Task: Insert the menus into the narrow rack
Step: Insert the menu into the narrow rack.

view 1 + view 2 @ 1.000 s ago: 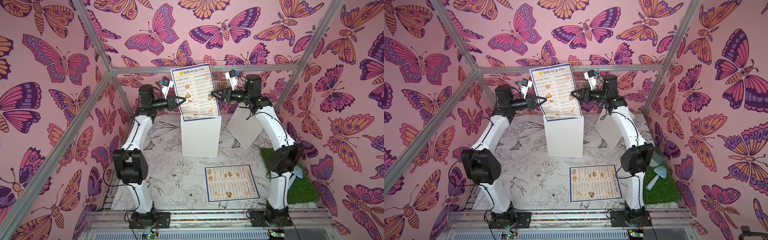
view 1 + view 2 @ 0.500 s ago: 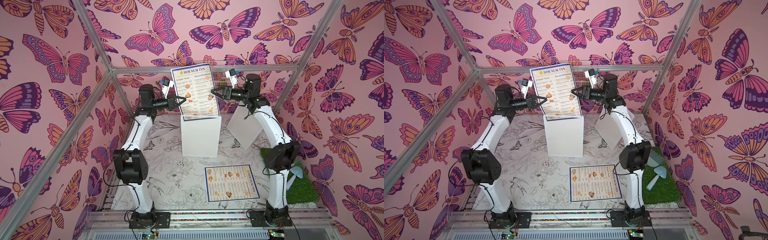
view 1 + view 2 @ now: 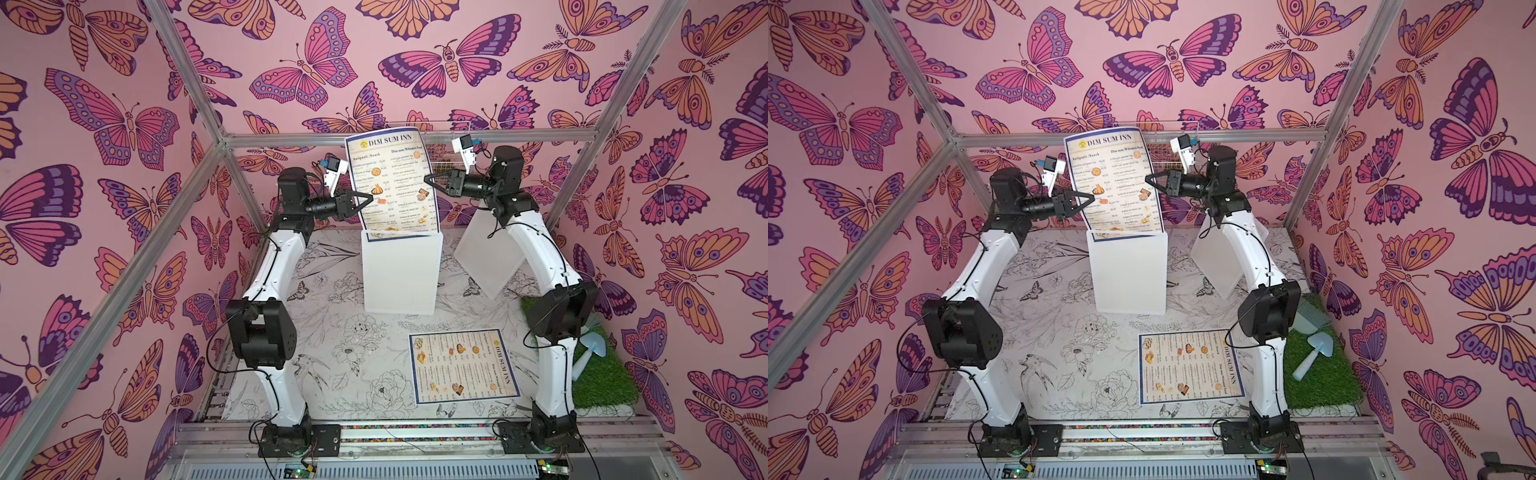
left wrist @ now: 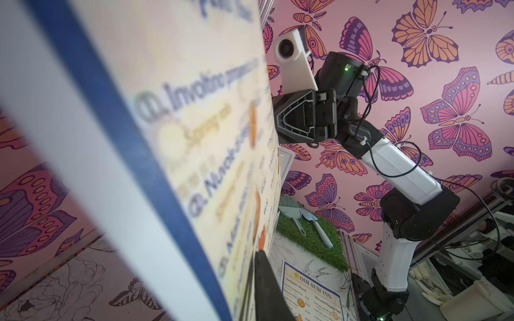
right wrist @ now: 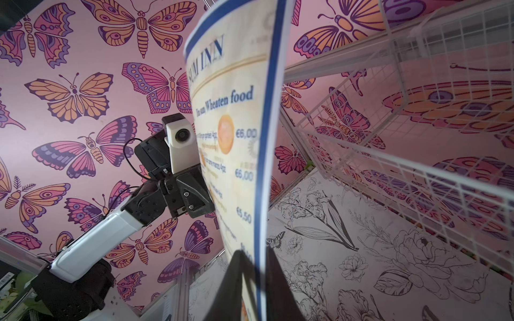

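**Now half-seated: one menu upright in the rack, a gripper at each side edge**

Seen from above, a plain white box-like rack (image 3: 401, 274) with smooth flat walls stands at the middle back of a table covered in a black-and-white flower print. An upright menu (image 3: 390, 183) rises out of its narrow top slot. It is a thin, glossy cream sheet with a blue border, headed "DIM SUM INN". Only its bottom edge is inside; most of the sheet stands above the rim, bowing a little. Its long axis is vertical, so the slot lies straight below the sheet, and the coming move is probably a downward slide.

The left gripper (image 3: 368, 198) meets the sheet's left edge about halfway up. Whether it is pinching or letting go cannot be told: the left wrist view shows only one dark finger (image 4: 264, 280) beside the blurred print. The right gripper (image 3: 428, 179) meets the opposite edge slightly higher. In the right wrist view its two dark fingers (image 5: 236, 280) sit on either side of the blue border, still closing on the sheet.

A flat menu (image 3: 463, 365) lies face up on the table in front of the rack, well apart from both grippers. Its long axis runs side to side, and the right arm's base is the nearer one.
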Tool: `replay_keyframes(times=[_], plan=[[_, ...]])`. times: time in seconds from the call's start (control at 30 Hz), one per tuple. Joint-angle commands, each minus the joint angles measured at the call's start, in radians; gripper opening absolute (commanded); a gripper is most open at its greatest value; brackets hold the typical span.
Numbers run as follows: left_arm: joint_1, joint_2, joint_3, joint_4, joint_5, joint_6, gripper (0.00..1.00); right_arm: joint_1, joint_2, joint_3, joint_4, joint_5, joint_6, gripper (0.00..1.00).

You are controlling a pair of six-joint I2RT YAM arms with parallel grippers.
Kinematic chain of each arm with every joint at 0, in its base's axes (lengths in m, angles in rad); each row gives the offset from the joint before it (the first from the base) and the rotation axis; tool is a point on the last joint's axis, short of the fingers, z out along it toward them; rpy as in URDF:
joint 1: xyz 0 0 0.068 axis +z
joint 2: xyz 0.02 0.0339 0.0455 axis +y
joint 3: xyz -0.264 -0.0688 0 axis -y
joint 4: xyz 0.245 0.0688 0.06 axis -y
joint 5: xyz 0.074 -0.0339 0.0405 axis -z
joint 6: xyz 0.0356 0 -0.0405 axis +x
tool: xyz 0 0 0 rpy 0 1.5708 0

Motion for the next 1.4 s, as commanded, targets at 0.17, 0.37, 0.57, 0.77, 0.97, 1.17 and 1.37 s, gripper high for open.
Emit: replay_keyframes(times=[0.17,0.37,0.57,0.77,0.97,1.17,1.37], plan=[[-0.005,0.024,0.036,0.001,-0.026,-0.007,0.30,-0.004,-0.042,-0.073,0.096,0.012,-0.033,0.11],[-0.006,0.029,0.039,0.032,-0.064,-0.034,0.34,-0.004,-0.094,-0.180,0.142,0.054,-0.081,0.08],[-0.005,0.033,0.041,0.040,-0.090,-0.043,0.42,-0.004,-0.150,-0.278,0.212,0.077,-0.100,0.10],[-0.004,0.042,0.048,0.055,-0.107,-0.063,0.49,-0.004,-0.192,-0.330,0.235,0.119,-0.137,0.13],[-0.004,0.053,0.060,0.064,-0.102,-0.078,0.49,-0.004,-0.224,-0.385,0.303,0.114,-0.126,0.16],[-0.011,0.057,0.060,0.068,-0.093,-0.082,0.49,-0.004,-0.236,-0.403,0.313,0.080,-0.120,0.20],[-0.014,0.053,0.062,0.081,-0.095,-0.090,0.49,-0.004,-0.245,-0.403,0.299,0.068,-0.123,0.26]])
